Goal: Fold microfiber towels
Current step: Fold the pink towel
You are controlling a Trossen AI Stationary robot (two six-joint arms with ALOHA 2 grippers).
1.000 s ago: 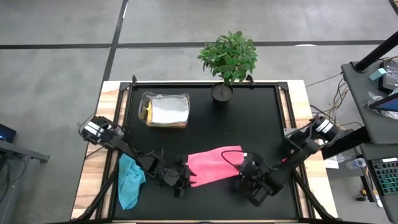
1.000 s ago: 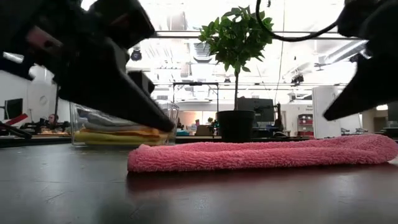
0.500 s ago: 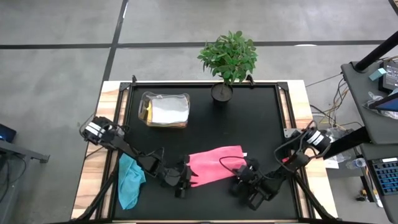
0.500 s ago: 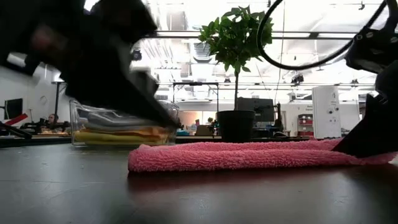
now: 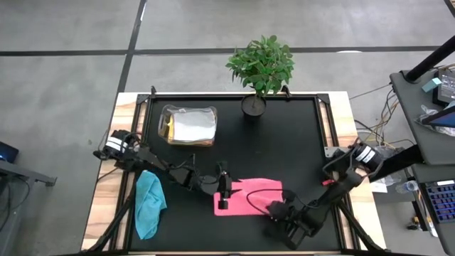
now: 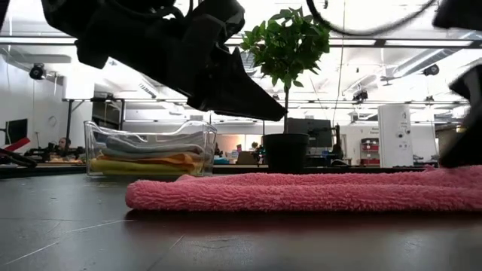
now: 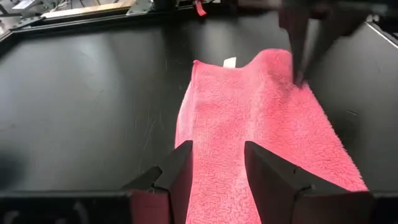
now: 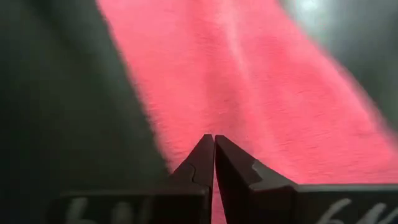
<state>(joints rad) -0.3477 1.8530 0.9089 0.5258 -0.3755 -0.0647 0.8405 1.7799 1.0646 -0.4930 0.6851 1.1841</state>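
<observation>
Your left arm reaches in from the left edge toward lower centre of the high view; its pincer (image 5: 222, 201) hangs low, fingers (image 7: 177, 171) parted. Your right arm folds in from the right edge; its pincer (image 5: 274, 211) sits lower centre-right, fingers pressed together.

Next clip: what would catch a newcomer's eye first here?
The pink towel lies near the table's front edge, with the left gripper open over its left end and the right gripper shut at its right. A teal towel lies crumpled at the left; a potted plant stands at the back.
</observation>
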